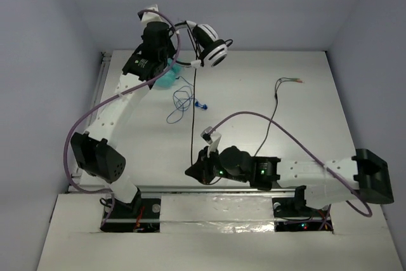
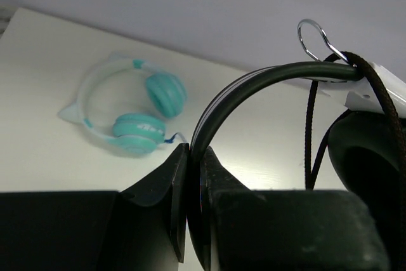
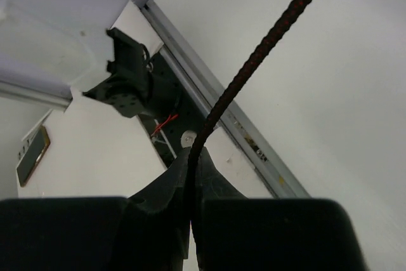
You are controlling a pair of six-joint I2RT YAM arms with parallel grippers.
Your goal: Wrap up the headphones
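The black-and-white headphones [image 1: 212, 47] hang in the air over the table's far left. My left gripper [image 1: 179, 28] is shut on their black headband [image 2: 254, 80], with an earcup's black pad [image 2: 371, 157] at the right of the left wrist view. Their thin black cable [image 1: 193, 112] runs taut and straight down to my right gripper [image 1: 190, 171], which is shut on it near the table's front edge. In the right wrist view the cable [image 3: 266, 46] rises from between the closed fingers [image 3: 212, 182]. The cable's loose end lies on the table, with the red-tipped plug [image 1: 297, 81] at the back right.
Teal headphones [image 1: 166, 79] lie on the table under the left arm, also shown in the left wrist view [image 2: 130, 109]. Their blue cable lies just right of them, next to the taut cable. A metal rail [image 3: 254, 144] runs along the table's front edge.
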